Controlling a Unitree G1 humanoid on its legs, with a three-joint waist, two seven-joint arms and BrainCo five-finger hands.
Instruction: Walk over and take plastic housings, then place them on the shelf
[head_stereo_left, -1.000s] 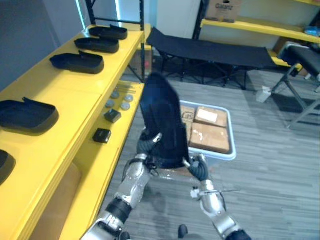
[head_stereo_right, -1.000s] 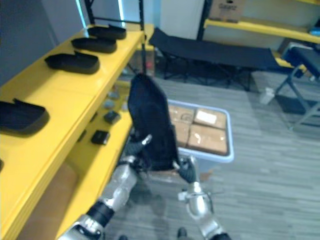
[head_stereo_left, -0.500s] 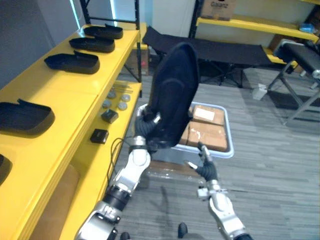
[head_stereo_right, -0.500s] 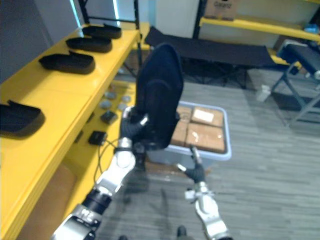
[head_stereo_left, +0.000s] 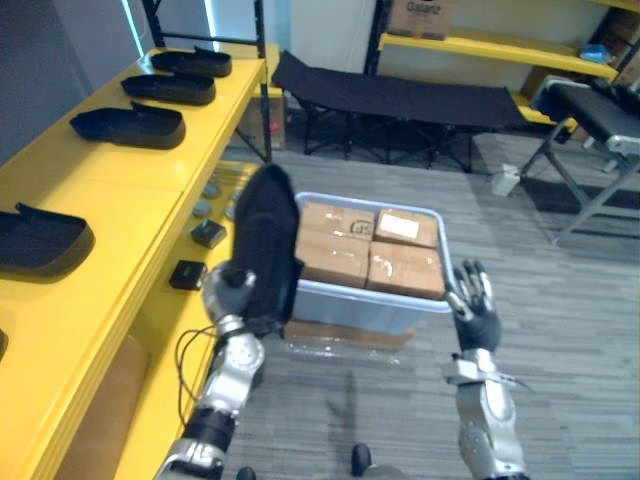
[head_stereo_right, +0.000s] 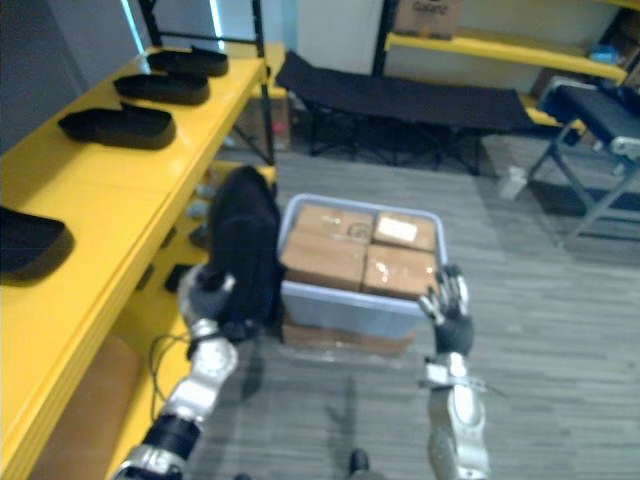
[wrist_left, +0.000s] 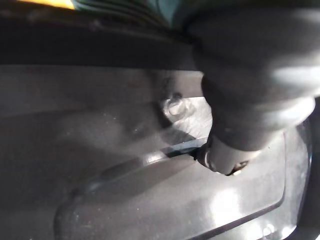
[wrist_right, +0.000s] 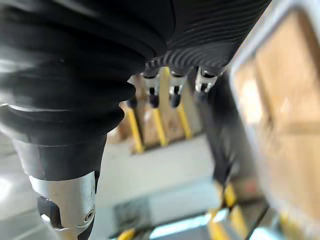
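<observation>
Housing (head_stereo_left: 268, 235) lowered, swung toward yellow shelf (head_stereo_left: 110, 190) — left hand (head_stereo_left: 230, 290) clamped round its lower edge; right hand (head_stereo_left: 472, 303) apart beside bin (head_stereo_left: 340, 306), fingers spread, holding nothing

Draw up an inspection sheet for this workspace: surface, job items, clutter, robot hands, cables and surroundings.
Surface: yellow shelf on the robot's left, top and lower levels both in use.
Job's things: held housing stands upright; shelved housings lie on the top level.
Clutter: small parts on the lower level; bin holding cardboard boxes straight ahead.
Robot hands: left robot hand curled round the held housing; right robot hand open, empty.
Cables: thin black one looped beside the left forearm.
Surroundings: black cot; yellow rack behind it.
</observation>
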